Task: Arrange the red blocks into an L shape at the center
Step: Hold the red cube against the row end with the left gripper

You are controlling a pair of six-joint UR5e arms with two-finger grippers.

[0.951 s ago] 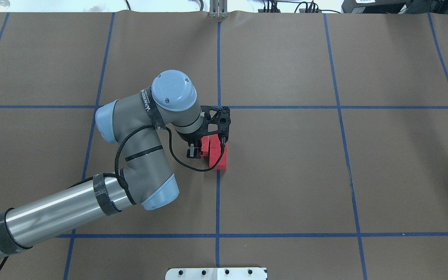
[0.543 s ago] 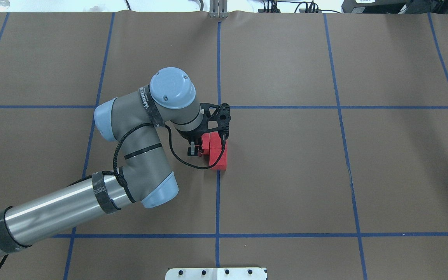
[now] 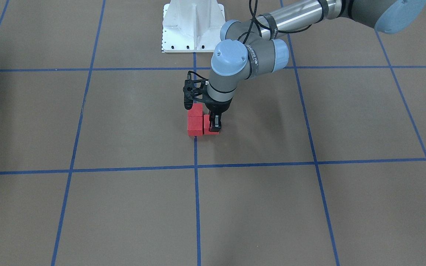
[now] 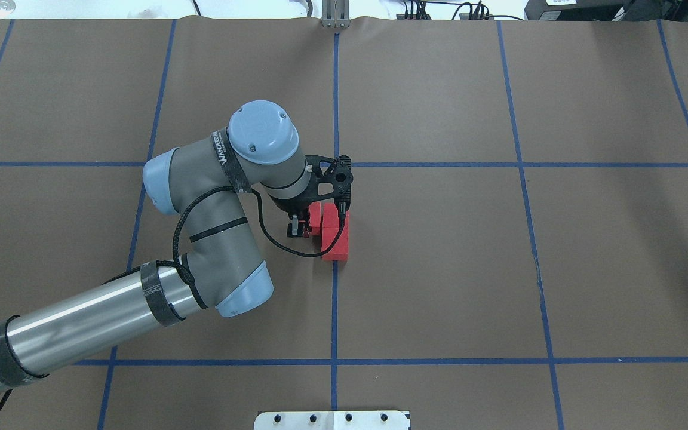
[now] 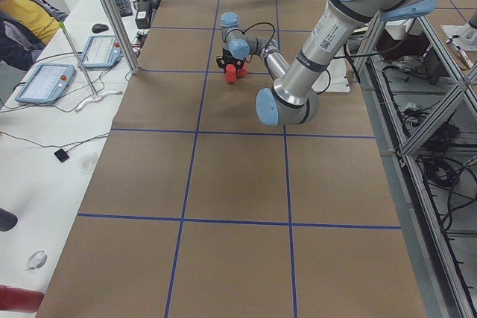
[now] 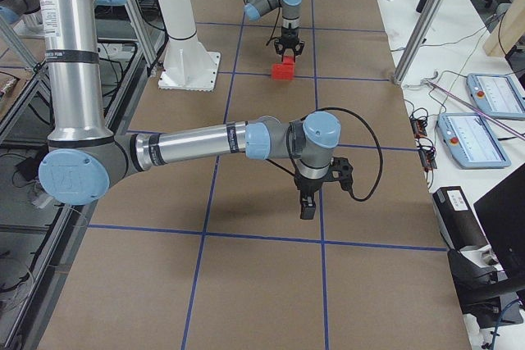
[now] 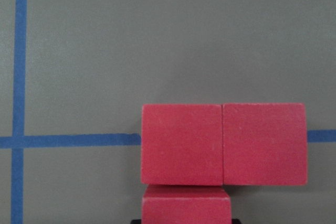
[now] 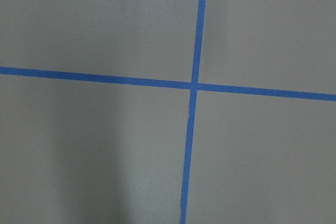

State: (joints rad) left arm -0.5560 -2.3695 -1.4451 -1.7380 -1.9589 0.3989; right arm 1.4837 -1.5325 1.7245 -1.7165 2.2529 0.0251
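Note:
Three red blocks sit at the table's centre. Two of them (image 7: 182, 144) (image 7: 264, 144) lie side by side on the blue centre line, forming a short bar (image 4: 337, 248). The third red block (image 7: 186, 205) touches one end block's side, so the group makes an L. My left gripper (image 4: 299, 230) stands upright over the third block (image 3: 207, 127), shut on it. My right gripper (image 6: 305, 209) shows only in the exterior right view, high over a tape crossing, and I cannot tell its state.
Blue tape lines (image 4: 334, 89) divide the brown table cover into squares. The white robot base (image 3: 193, 26) stands at the table's robot-side edge. Tablets (image 5: 45, 83) and an operator lie beside the table on the far side.
My left arm has shifted slightly left and away from the robot. The gripper is still on the third block beside the pair.

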